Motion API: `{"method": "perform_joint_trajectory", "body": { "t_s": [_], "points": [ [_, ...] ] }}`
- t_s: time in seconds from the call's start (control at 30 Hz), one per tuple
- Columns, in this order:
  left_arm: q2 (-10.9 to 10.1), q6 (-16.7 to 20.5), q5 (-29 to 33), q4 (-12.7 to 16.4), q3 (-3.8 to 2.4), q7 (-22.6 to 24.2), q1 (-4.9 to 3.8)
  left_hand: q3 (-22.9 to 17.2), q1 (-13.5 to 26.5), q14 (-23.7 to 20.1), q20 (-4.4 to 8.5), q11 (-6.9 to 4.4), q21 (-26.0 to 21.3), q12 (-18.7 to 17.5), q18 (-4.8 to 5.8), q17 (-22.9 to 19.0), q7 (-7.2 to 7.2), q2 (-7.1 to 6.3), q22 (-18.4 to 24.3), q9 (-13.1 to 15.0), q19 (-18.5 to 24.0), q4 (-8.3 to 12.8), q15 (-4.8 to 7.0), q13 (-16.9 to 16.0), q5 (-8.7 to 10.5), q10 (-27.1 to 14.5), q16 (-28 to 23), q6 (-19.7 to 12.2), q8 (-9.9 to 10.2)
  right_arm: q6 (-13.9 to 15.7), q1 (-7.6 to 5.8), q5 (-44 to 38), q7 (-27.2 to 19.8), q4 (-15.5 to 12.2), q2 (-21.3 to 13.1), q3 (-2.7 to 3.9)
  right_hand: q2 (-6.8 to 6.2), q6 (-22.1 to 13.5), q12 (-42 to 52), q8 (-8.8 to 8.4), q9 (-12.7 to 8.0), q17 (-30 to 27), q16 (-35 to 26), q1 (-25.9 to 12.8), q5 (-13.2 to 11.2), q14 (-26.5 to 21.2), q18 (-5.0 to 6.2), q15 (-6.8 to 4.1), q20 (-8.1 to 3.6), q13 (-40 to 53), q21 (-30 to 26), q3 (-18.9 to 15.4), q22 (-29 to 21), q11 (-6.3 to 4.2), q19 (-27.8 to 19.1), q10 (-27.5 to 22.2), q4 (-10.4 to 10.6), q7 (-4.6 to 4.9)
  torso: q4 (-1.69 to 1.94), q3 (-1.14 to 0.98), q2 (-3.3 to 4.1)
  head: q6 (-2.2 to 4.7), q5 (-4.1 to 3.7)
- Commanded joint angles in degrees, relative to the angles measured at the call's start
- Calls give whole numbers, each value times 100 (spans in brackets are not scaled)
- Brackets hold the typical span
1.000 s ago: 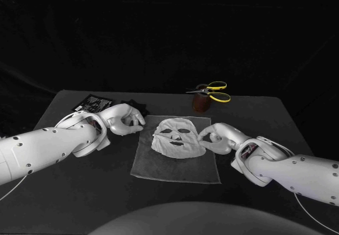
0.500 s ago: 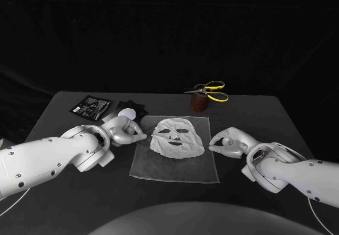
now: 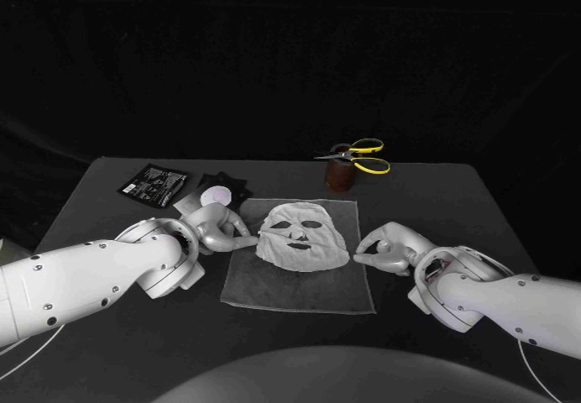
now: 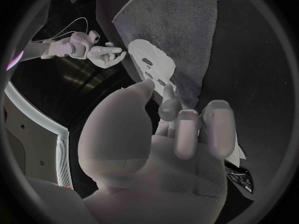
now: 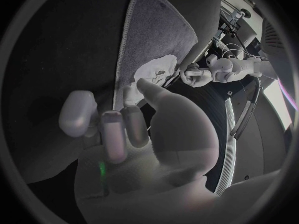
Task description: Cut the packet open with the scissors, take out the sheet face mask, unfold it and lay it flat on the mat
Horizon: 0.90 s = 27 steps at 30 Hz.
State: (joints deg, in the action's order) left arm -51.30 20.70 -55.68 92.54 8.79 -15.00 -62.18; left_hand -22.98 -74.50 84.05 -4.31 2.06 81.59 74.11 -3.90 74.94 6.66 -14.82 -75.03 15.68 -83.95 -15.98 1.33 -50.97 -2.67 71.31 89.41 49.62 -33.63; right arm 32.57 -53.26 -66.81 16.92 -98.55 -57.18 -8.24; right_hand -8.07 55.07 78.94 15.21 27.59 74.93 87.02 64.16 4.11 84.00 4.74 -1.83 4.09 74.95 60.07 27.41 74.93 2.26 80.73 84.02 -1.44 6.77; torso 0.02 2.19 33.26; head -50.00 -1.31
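Observation:
The white sheet face mask [image 3: 303, 238] lies unfolded and face up on the upper half of the grey mat [image 3: 296, 290]. My left hand [image 3: 218, 227] sits at the mat's left edge, fingers curled in, with nothing in it. At the mat's right edge my right hand [image 3: 385, 249] is curled too, thumb against a finger, just off the mask. The left wrist view shows the mask [image 4: 152, 67] beyond my left hand [image 4: 168, 134]. The yellow-handled scissors [image 3: 361, 156] rest on a brown holder [image 3: 340, 176] behind the mat. The black packet [image 3: 154, 182] lies at the back left.
A small black scrap [image 3: 225, 180] lies between the packet and the mat. The table's far edge runs just behind the scissors. Bare table surface lies to the left and right of the mat, under my arms.
Both hands have moved towards me, the left one closing in on the mask's left edge. The right hand came off the mask's right edge. The mask lies still on the mat.

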Motion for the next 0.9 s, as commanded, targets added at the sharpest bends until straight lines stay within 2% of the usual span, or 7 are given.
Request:
{"method": "perform_joint_trajectory", "body": {
  "t_s": [0.03, 0.27, 0.4, 0.53, 0.63, 0.9],
  "points": [
    [63, -98, -347, 11, 2, -256, 12, 101, -116, 557, 28, 22, 36, 22, 119, 1379, 24, 11, -594, -20, -48, -3, 18, -27, -13, 0, 20, -76, 10, 47, 7, -172, 188, 44, 68, -1, -20, 40, 14, -38, -10, 983, 36, -43, -31, 484, 55, -4, 12, 807, 2, -50, 789, -18, 31, 72, 5, 2, 9, 13, -1, 0, 0],
    [127, -162, -495, -10, 18, -380, 49, 268, -210, 558, 14, 49, 38, 73, 120, 1383, 53, 23, -596, -56, -46, -20, -6, -163, -14, 31, 21, -140, 62, 84, 9, -272, 180, 90, 182, -2, -22, 38, 10, -40, -10, 983, 36, -46, -32, 484, 56, -4, 12, 804, -2, -55, 788, -18, 30, 70, 10, 3, 3, 9, 3, 0, 16],
    [145, -57, -566, -29, 92, -401, 60, 328, -223, 559, 8, 59, 36, 95, 119, 1387, 63, 46, -594, -67, -43, -37, -15, -216, -13, 46, 21, -154, 77, 108, 9, -321, 160, 97, 225, -2, -22, 39, 11, -40, -11, 979, 34, -48, -34, 483, 58, -4, 12, 804, -14, -61, 785, -18, 27, 71, 16, 3, 2, 7, -1, 0, 26],
    [172, 2, -642, -53, 129, -416, 66, 397, -234, 558, 3, 69, 36, 105, 118, 1384, 74, 66, -594, -80, -42, -47, -24, -240, -13, 43, 20, -179, 97, 120, 10, -364, 142, 98, 251, -2, -22, 39, 11, -40, -11, 979, 34, -48, -34, 483, 58, -4, 12, 804, -14, -61, 785, -18, 27, 71, 16, 3, 0, 9, 0, 0, 11],
    [186, 28, -700, -65, 141, -429, 69, 436, -241, 558, 0, 75, 36, 106, 118, 1385, 80, 76, -594, -87, -41, -49, -29, -246, -13, 37, 21, -191, 106, 123, 12, -382, 130, 93, 267, -2, -22, 39, 11, -40, -11, 979, 34, -48, -34, 483, 58, -4, 12, 804, -14, -61, 785, -18, 27, 71, 16, 3, -4, 2, -1, 0, 19],
    [270, 0, -788, -101, 153, -448, 82, 451, -245, 559, -2, 77, 37, 115, 118, 1387, 81, 81, -594, -89, -41, -50, -31, -268, -13, 45, 21, -194, 109, 77, 14, -407, 130, 122, 318, -2, -21, 42, 9, -40, -11, 977, 33, -48, -35, 483, 58, -4, 11, 802, -17, -67, 785, -18, 26, 70, 23, 2, -6, 0, -1, 0, 15]
  ]
}}
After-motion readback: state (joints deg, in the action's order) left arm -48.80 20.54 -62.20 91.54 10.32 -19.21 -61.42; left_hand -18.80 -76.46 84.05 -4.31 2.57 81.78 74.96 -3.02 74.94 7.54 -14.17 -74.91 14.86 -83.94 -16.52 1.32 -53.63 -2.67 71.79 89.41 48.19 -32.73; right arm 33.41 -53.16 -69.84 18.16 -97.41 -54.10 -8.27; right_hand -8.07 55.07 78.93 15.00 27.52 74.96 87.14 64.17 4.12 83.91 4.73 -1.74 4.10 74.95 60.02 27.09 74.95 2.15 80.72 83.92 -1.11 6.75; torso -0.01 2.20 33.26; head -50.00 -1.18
